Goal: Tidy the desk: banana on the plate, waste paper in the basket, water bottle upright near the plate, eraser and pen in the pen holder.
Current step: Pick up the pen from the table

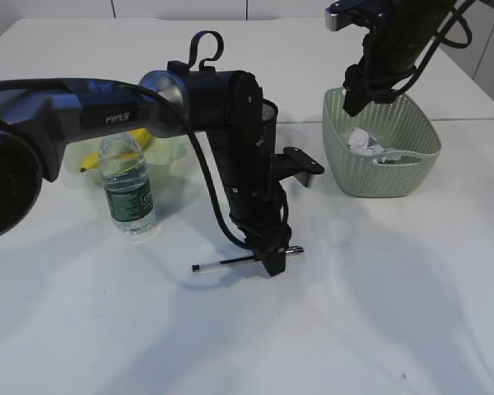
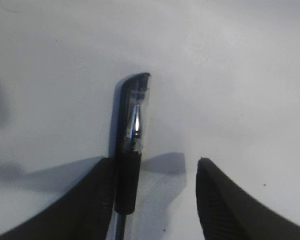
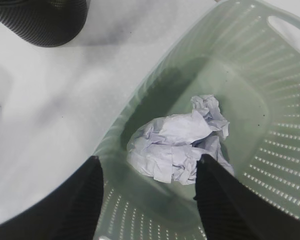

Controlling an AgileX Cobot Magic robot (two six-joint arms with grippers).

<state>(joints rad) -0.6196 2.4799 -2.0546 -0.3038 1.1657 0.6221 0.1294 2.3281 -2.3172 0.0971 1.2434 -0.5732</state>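
Pen [image 1: 230, 262] lying flat on the desk [image 1: 379, 296], left gripper [image 2: 155, 200] lowered around it.
Its jaws are standing spread, one finger touching the barrel; the right gripper [image 3: 147, 200] is hanging spread, empty, over waste paper [image 3: 175, 145] inside the basket [image 3: 270, 120].

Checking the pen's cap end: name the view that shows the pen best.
Left wrist view: the pen fills the frame, its capped end sharp on the desk. The exterior view shows it small, partly behind the left hand. The right wrist view misses it.

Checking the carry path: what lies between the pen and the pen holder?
In the exterior view, only the left arm spans from the pen up to the pen holder.
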